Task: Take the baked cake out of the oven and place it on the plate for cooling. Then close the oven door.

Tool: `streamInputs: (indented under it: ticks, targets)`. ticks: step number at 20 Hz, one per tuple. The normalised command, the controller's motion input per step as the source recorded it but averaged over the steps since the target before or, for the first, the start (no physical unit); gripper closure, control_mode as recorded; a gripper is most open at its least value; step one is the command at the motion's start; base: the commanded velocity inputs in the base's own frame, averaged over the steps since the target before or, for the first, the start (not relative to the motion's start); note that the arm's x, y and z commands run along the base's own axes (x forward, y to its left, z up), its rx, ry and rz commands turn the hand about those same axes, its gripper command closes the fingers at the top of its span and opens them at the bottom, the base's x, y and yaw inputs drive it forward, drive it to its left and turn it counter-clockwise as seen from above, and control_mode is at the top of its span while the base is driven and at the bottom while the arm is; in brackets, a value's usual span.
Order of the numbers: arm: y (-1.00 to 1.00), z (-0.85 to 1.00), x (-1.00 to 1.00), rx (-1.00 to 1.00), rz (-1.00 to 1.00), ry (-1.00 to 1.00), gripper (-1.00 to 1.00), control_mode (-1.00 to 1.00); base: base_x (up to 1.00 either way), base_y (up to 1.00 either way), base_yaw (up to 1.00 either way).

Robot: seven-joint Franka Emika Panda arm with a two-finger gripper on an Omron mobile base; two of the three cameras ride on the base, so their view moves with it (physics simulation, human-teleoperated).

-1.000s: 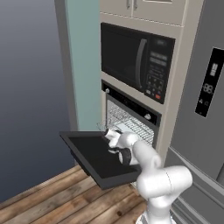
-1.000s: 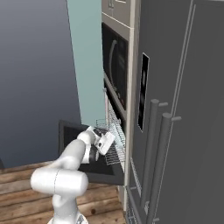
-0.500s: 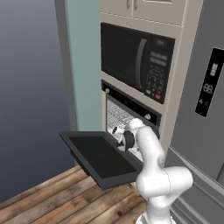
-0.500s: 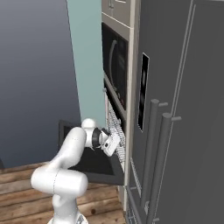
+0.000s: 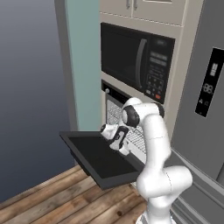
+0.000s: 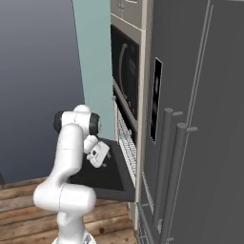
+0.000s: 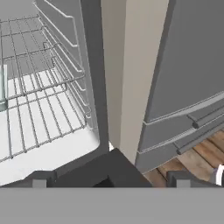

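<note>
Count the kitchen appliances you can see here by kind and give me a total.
Oven, door dropped open: 1
Microwave: 1
Refrigerator: 1
Total: 3

Wood plank floor (image 5: 48, 199) runs under everything; tall cabinet column and grey fridge (image 6: 200, 143) stand on it side by side, fridge right of the oven (image 5: 127, 127). Oven door (image 5: 100, 157) dropped flat, level, out over the floor, not touching it. Inside the oven, wire racks (image 7: 39, 109) sit stacked on side rails above the pale oven bottom. Pale greenish object (image 7: 2, 89) at the hand view's left edge near a rack, can't tell what.
</note>
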Motion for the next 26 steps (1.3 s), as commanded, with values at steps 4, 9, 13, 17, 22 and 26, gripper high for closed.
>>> streamInputs:
  ticks: [4,9,13,17,22,26]
  targets:
    - [1.00,1.00,-0.99,0.08,0.18,0.06,-1.00,-1.00,0.00,0.00,0.00]
    - [1.00,1.00,-0.79,0.05,0.15,0.00,-1.00,-1.00,0.00,0.00,0.00]
    - [1.00,1.00,-0.77,0.04,0.12,0.00,-1.00,-1.00,0.00,0.00,0.00]
    - [1.00,1.00,-0.79,0.04,0.08,0.00,-1.00,-1.00,0.00,0.00,0.00]
    - [1.00,0.31,-0.29,0.01,0.02,-0.01,-1.00,-1.00,0.00,0.00,0.00]
    - [1.00,-0.41,0.12,-0.16,0.00,-0.04,-1.00,-1.00,0.00,0.00,0.00]
